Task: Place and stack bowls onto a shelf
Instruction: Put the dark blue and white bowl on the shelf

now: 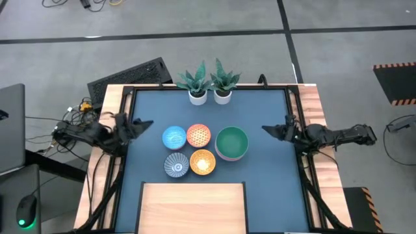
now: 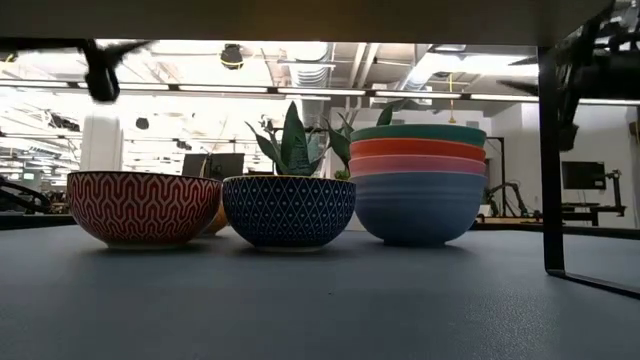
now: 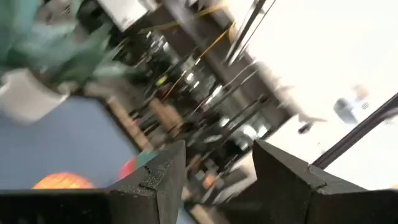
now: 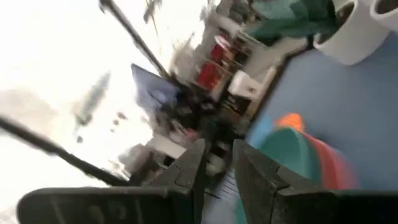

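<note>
Four small patterned bowls stand on the dark blue tabletop: blue [image 1: 174,138], orange-red [image 1: 199,136], grey-blue [image 1: 176,164], yellow-orange [image 1: 203,162]. Right of them stands a stack of larger bowls [image 1: 232,143], green on top, then red, pink and light blue [image 2: 418,185]. The pale wooden shelf [image 1: 193,207] lies at the near edge. My left gripper [image 1: 144,123] hangs open at the table's left side, above the tabletop and left of the blue bowl; its fingers stand wide apart in the left wrist view [image 3: 219,146]. My right gripper [image 1: 266,129] hangs at the right side, right of the stack, with a narrow gap between its fingers [image 4: 219,146].
Two white pots with green plants [image 1: 198,88] [image 1: 223,86] stand at the table's far edge. Wooden side rails [image 1: 110,110] run along both sides. A dark frame leg [image 2: 552,160] stands on the table in the low view. Bare tabletop lies between bowls and shelf.
</note>
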Controlling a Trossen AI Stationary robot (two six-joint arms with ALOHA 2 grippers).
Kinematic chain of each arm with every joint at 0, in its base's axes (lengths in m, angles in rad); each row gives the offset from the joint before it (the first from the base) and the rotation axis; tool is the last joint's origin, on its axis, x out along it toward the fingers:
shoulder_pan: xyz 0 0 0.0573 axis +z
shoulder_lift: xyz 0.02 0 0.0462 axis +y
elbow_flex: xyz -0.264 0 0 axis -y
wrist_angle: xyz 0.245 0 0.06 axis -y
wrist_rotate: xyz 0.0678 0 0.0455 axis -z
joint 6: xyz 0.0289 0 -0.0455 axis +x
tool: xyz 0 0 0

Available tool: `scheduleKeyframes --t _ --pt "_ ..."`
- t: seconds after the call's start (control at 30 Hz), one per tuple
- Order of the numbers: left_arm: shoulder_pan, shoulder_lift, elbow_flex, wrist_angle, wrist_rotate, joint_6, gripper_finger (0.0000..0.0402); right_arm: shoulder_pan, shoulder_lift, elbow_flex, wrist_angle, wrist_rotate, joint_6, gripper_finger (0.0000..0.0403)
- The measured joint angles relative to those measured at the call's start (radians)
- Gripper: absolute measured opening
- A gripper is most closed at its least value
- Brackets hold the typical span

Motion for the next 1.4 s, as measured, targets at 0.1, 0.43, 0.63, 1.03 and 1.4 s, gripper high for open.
scheduleKeyframes --t 0.1,0.43,0.63,1.03,1.4 --pt "0.0 0.048 0.101 -0.02 -0.009 0.035 0.0175 -0.032 0.002 0.068 0.015 -0.041 0.019 0.0106" --pt "0.0 0.455 0.591 -0.425 -0.125 0.037 0.0175 -0.075 0.232 0.66 -0.323 -0.078 -0.448 0.0106" --pt "0.0 0.709 0.948 -0.857 -0.065 -0.049 0.0175 -0.075 0.558 1.032 -0.885 0.001 -0.453 0.0106" --pt "0.058 1.08 1.327 -1.582 0.114 -0.033 0.0178 -0.162 0.991 1.241 -1.239 -0.103 -0.562 0.0171" --pt "0.285 1.15 1.179 -1.536 0.294 0.354 0.0245 -0.179 1.179 1.243 -1.235 -0.203 -0.631 0.0245"
